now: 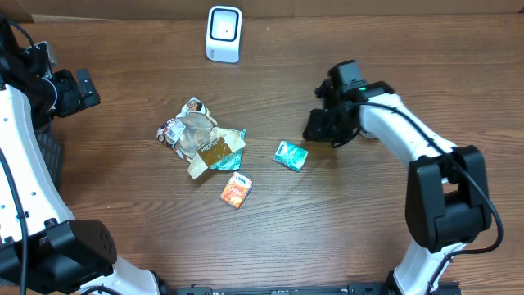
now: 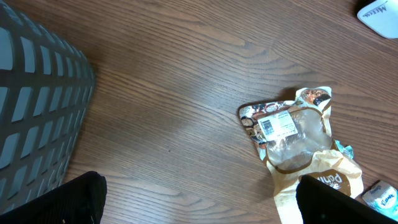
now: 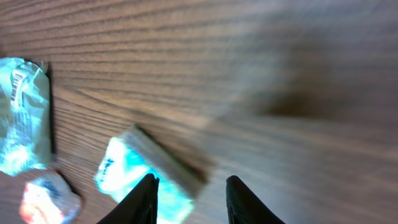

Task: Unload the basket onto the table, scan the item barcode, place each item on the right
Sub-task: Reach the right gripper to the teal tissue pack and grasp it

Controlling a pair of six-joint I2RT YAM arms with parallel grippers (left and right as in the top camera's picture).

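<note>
Wood-grain table (image 1: 393,65) fills the overhead view, and a white scanner (image 1: 223,33) is seen standing at its far edge. Over on the right, the right end effector (image 1: 321,124) is held low above the surface, jaws parted only part-way, with nothing gripped. The teal packet (image 1: 290,155), judged to be the item to be scanned, lies flat just beside it, off toward the left arm's side and a little nearer the robot's base.

In the right wrist view the teal packet (image 3: 124,168) is found low and left, one corner reaching in by the fingers (image 3: 148,199). Its long axis is set aslant to the line between them, so a turn of the wrist is probably called for before a closing.

The left end effector (image 2: 199,186) is spread fully and empty, well apart from the packet, near a grey basket (image 2: 37,93); the right arm is plainly nearer.

The packet looks small, soft and glossy, with a pale face showing; no barcode can be made out.
</note>
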